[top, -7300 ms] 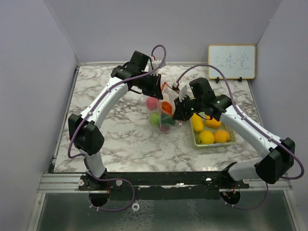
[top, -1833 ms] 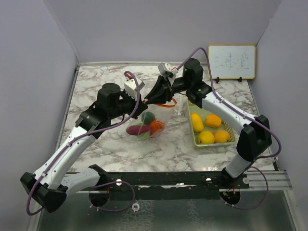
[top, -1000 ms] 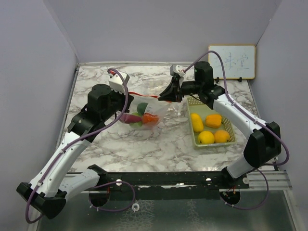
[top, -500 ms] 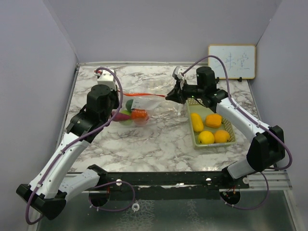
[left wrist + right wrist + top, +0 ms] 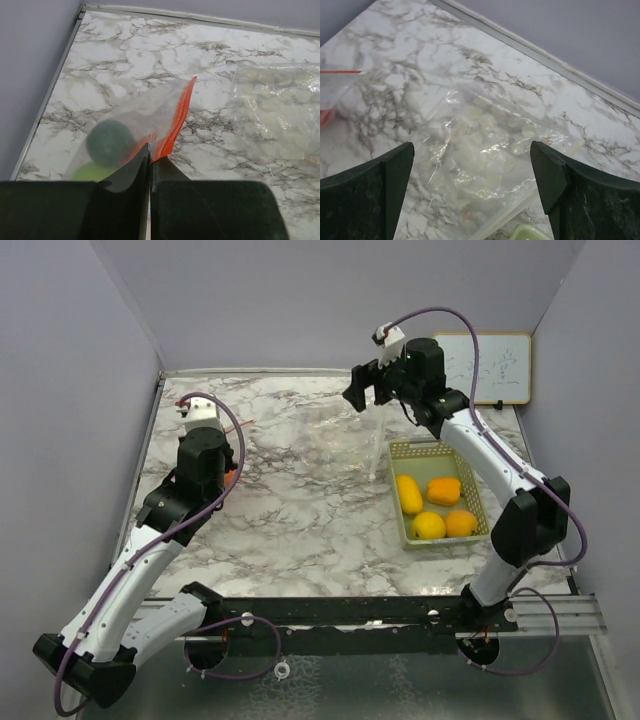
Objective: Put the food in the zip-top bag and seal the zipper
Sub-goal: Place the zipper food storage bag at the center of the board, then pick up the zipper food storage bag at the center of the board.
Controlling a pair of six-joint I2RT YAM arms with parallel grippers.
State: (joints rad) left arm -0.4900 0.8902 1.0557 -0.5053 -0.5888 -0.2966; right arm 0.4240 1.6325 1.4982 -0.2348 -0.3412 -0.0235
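My left gripper (image 5: 150, 156) is shut on the orange-red zipper edge of the zip-top bag (image 5: 150, 112) at the table's left side. A dark green food piece (image 5: 110, 142) and a light green one (image 5: 92, 172) show through the film. From above, the left wrist hides the bag except for an orange bit (image 5: 232, 478). My right gripper (image 5: 358, 392) (image 5: 472, 165) hangs open and empty above the back middle. More food, yellow (image 5: 409, 493) and orange (image 5: 443, 490), lies in the green basket (image 5: 392, 448).
A second clear plastic bag (image 5: 345, 435) (image 5: 485, 150) (image 5: 277, 110) with pale round pieces inside lies flat under the right gripper, beside the basket's corner (image 5: 530, 232). A small whiteboard (image 5: 483, 368) leans on the back wall at right. Walls close in the table on both sides.
The left gripper carried the filled bag leftward above the table. The right gripper let go of the bag's zipper end, opened wide and rose toward the back.
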